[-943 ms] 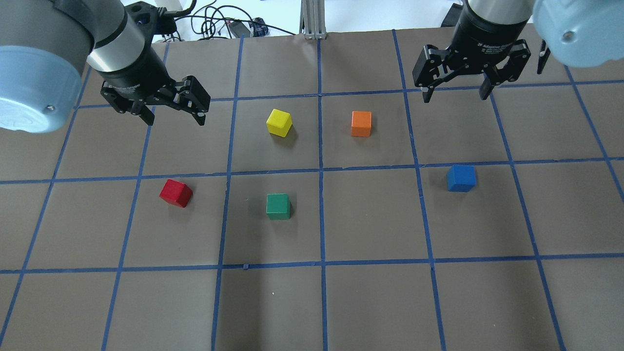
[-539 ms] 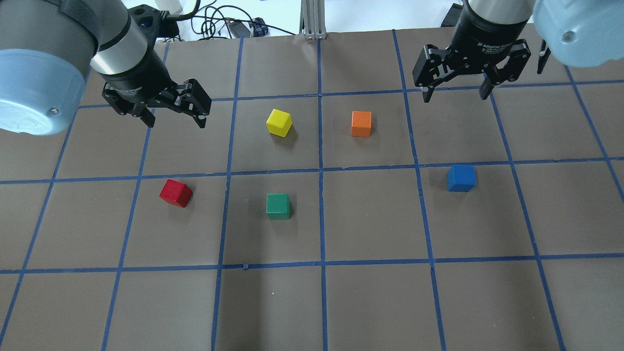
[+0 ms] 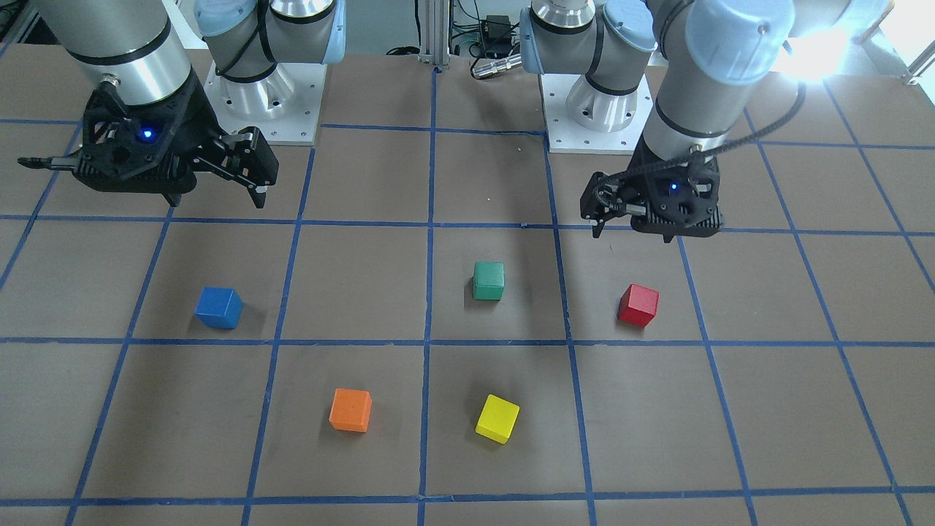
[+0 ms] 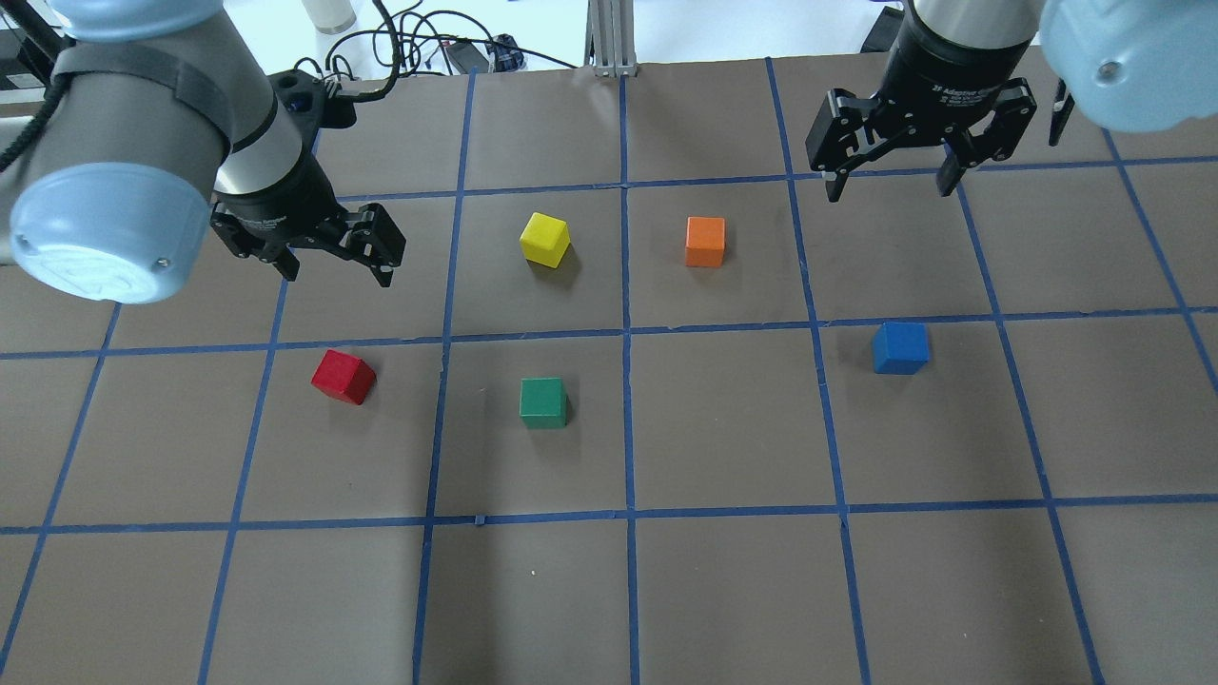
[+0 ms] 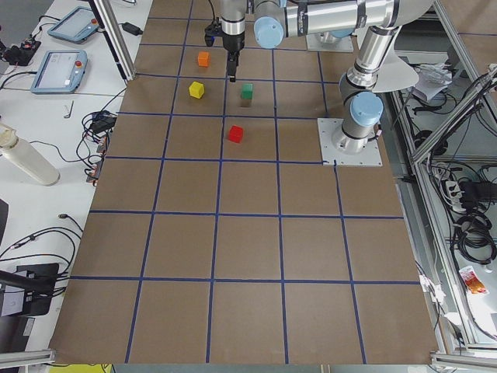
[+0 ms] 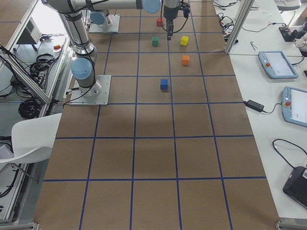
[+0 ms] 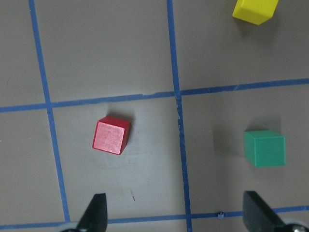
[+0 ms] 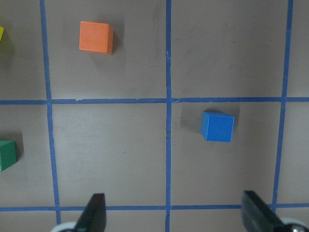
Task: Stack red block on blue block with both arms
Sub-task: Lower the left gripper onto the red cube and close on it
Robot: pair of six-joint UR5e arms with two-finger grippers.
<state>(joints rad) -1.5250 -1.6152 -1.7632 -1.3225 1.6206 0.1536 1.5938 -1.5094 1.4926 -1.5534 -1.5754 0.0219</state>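
Observation:
The red block (image 4: 343, 377) lies on the brown gridded table, left of centre, turned slightly off the grid; it also shows in the front view (image 3: 638, 305) and the left wrist view (image 7: 111, 135). My left gripper (image 4: 336, 271) is open and empty, hovering above and just behind it. The blue block (image 4: 900, 347) lies on the right side and shows in the right wrist view (image 8: 217, 126) and front view (image 3: 218, 307). My right gripper (image 4: 890, 190) is open and empty, hovering high behind the blue block.
A yellow cube (image 4: 544, 239) and an orange cube (image 4: 705, 241) lie in the back middle squares. A green cube (image 4: 542, 401) sits to the right of the red block. Cables and a metal post (image 4: 614, 38) lie beyond the table's far edge.
My left gripper has moved nearer and lower, toward the red block, still open. The right arm and all cubes have not moved.

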